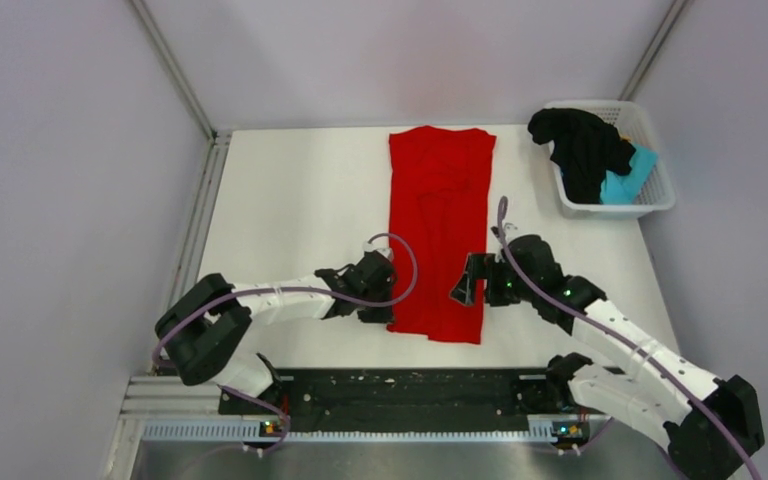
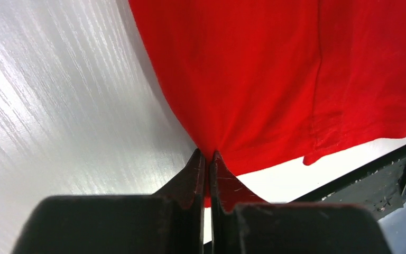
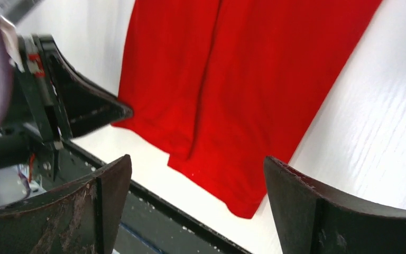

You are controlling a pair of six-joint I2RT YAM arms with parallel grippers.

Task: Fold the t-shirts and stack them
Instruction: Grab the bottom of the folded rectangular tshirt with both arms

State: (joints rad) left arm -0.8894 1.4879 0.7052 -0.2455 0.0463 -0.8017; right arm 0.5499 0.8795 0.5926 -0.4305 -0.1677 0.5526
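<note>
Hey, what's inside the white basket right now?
A black t-shirt draped over its rim and a light blue t-shirt. Anything beneath them in the basket is covered.

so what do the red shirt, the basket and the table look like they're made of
Red shirt: soft matte knit cloth, probably cotton; it lies limp in folds and shows a stitched hem. Basket: white plastic, judging by its moulded lattice walls and slight sheen. Table: a hard white top with faint streaked grain and soft glare, perhaps laminate; the look leaves that open.

The red t-shirt (image 1: 440, 230) is seen as matt cloth, the desk (image 1: 290, 200) as finely grained and faintly glossy, the right pincer (image 3: 195, 161) as scuffed, perhaps plastic.
</note>
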